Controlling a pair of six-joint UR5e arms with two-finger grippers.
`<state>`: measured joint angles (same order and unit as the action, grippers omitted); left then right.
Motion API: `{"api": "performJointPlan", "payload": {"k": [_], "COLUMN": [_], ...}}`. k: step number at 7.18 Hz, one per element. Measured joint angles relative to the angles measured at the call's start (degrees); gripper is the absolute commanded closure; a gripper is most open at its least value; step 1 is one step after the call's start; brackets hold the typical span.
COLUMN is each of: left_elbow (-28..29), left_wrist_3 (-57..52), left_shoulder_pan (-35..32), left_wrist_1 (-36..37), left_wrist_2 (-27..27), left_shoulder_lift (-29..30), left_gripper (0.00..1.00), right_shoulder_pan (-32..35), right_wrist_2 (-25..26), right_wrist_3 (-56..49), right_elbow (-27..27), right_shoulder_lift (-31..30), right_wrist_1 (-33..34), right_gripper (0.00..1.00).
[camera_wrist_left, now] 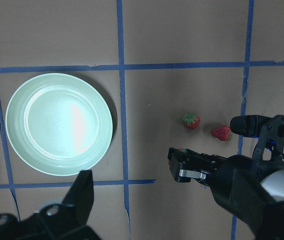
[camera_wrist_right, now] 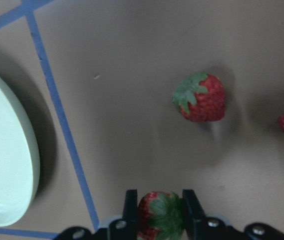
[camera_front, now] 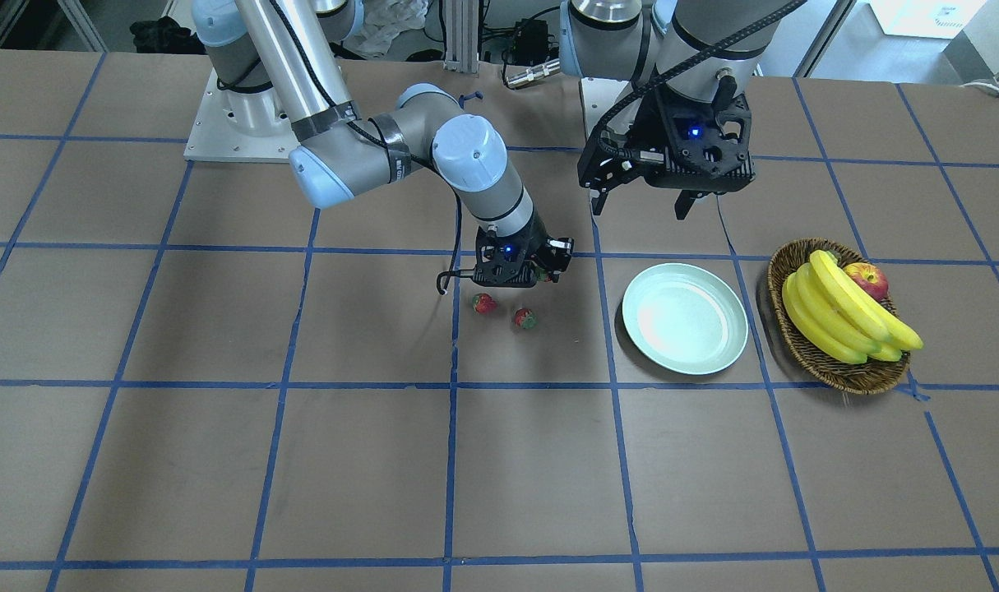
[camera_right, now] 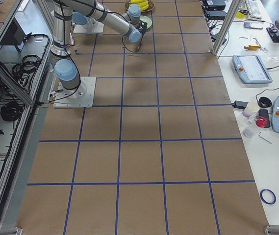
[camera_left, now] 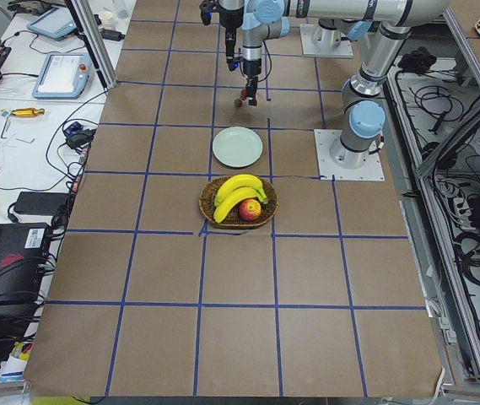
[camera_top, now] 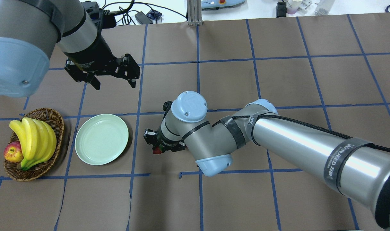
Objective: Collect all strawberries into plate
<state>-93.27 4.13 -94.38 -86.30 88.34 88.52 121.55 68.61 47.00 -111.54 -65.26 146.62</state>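
The pale mint-green plate (camera_front: 685,318) lies empty on the table; it also shows in the overhead view (camera_top: 101,139). Two strawberries (camera_front: 483,303) (camera_front: 524,318) lie on the table beside it, and they also show in the left wrist view (camera_wrist_left: 191,120) (camera_wrist_left: 222,133). My right gripper (camera_front: 540,275) is shut on a third strawberry (camera_wrist_right: 157,214) and holds it just above the table, between the two loose berries and the plate. My left gripper (camera_front: 640,205) hangs open and empty above the table.
A brown wicker basket (camera_front: 836,366) with a bunch of bananas (camera_front: 844,316) and a red apple (camera_front: 867,279) stands on the far side of the plate from the strawberries. Blue tape lines cross the brown table.
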Motion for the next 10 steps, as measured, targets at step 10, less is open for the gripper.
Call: {"api": "performJointPlan", "payload": {"k": [10], "left_elbow": [0.0], "left_wrist_3": [0.04], "left_shoulder_pan": [0.34], "left_wrist_1": [-0.07], "left_wrist_2": [-0.01], "left_shoulder_lift": [-0.07], "left_gripper": [0.0], "right_shoulder_pan": [-13.61], "right_wrist_2": [18.23], "right_wrist_3": [-19.9], "right_elbow": [-0.75], "right_shoulder_lift": [-14.88], "right_wrist_1": [-22.51], "right_gripper": [0.0]}}
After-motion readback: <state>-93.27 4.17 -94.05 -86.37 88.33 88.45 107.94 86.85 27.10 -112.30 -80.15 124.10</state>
